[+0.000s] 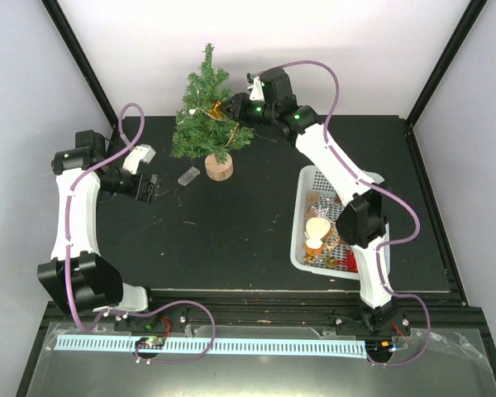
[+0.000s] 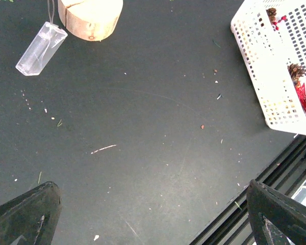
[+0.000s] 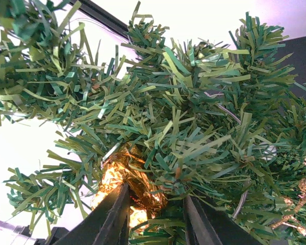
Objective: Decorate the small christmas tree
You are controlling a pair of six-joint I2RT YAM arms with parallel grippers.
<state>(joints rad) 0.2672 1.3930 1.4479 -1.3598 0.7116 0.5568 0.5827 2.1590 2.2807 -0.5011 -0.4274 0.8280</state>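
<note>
**Right arm.** The right gripper [image 3: 155, 198] is buried in the branches of the small christmas tree [image 3: 194, 117]. Its two dark fingers [image 3: 115, 217] are part open at a crumpled gold foil ornament [image 3: 126, 178], which sits behind the left finger and clear of the right one. Green bristles surround the fingers on every side and hide the far end of the ornament. To the right of the fingers, a thin wire strand [image 3: 240, 204] loops through the foliage, and a gold glitter sprig [image 3: 302, 196] hangs at the edge of view.

**Left arm.** The left gripper [image 2: 152, 191] hovers over the black table mat [image 2: 153, 127] with its jaws spread wide and nothing between them. Ahead and to the left of it lies a clear plastic case [image 2: 41, 48], flat on the mat and just beside the tree's light-wood disc base [image 2: 90, 18]. Ahead and to the right is the white basket [image 2: 265, 97], with pine cones [image 2: 296, 69] and red trimmings visible inside. Small crumbs and loose needles are scattered on the mat beneath the fingers.

**Overview.** The tree stands upright at the far side of the mat, well apart from the basket. The right forearm crosses over the basket and screens part of its contents. Any lettering on the case or the ornaments is too small to read.
</note>
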